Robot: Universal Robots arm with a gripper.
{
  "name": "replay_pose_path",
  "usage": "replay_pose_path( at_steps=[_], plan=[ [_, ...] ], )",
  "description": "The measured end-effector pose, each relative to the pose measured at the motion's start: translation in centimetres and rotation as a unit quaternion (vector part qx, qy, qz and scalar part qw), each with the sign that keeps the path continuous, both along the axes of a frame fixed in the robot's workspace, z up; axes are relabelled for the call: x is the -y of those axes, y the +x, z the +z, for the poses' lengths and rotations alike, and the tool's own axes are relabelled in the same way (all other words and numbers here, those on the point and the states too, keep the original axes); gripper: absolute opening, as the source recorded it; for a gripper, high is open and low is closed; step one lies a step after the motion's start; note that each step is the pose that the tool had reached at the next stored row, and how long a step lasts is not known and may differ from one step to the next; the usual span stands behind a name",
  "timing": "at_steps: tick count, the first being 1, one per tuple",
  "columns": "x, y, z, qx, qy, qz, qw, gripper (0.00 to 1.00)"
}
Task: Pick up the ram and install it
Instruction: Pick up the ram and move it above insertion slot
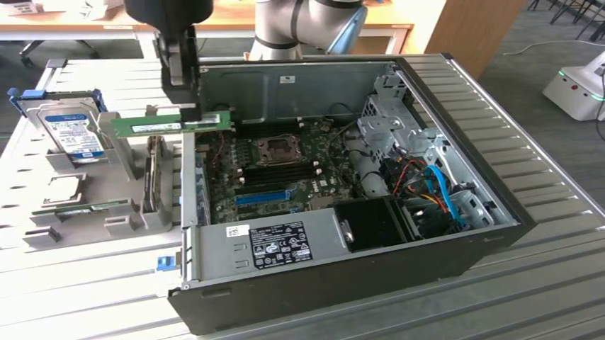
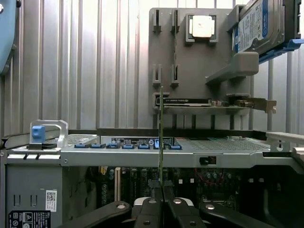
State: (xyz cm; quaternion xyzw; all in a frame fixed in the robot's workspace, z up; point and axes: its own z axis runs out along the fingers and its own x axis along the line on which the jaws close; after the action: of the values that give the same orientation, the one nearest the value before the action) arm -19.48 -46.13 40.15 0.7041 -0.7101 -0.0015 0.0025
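Claw [image 1: 193,113] was closed on the ram [image 1: 156,126], pinching its upper edge off-centre. The thin green board with a white sticker hung level, its long axis crosswise to the fingers. Motherboard [image 1: 283,166] with dark slots lay below and beside the claw, inside the open steel case [image 1: 283,88]. Ribbed metal tabletop [image 1: 539,283].

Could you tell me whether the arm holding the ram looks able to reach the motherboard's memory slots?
Probably yes: the computer case lies open, nothing covers the memory slots, and the end effector, shut on the ram, hangs over its edge.
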Motion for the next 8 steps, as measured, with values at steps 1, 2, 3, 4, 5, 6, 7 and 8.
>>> replay_pose_path(
  at_steps=[1, 2, 3, 4, 5, 6, 7, 8],
  plan=[
    [0.0, 0.3, 0.0, 0.0, 0.0, 0.0, 1.0, 0.12],
    [0.0, 0.5, 0.0, 0.0, 0.0, 0.0, 1.0, 0.12],
    [0.0, 1.1, 0.0, 0.0, 0.0, 0.0, 1.0, 0.12],
    [0.0, 1.3, 0.0, 0.0, 0.0, 0.0, 1.0, 0.12],
    [0.0, 1.6, 0.0, 0.0, 0.0, 0.0, 1.0, 0.12],
    [0.0, 1.8, 0.0, 0.0, 0.0, 0.0, 1.0, 0.12],
    [0.0, 2.0, 0.0, 0.0, 0.0, 0.0, 1.0, 0.12],
    [0.0, 2.2, 0.0, 0.0, 0.0, 0.0, 1.0, 0.12]
  ],
)
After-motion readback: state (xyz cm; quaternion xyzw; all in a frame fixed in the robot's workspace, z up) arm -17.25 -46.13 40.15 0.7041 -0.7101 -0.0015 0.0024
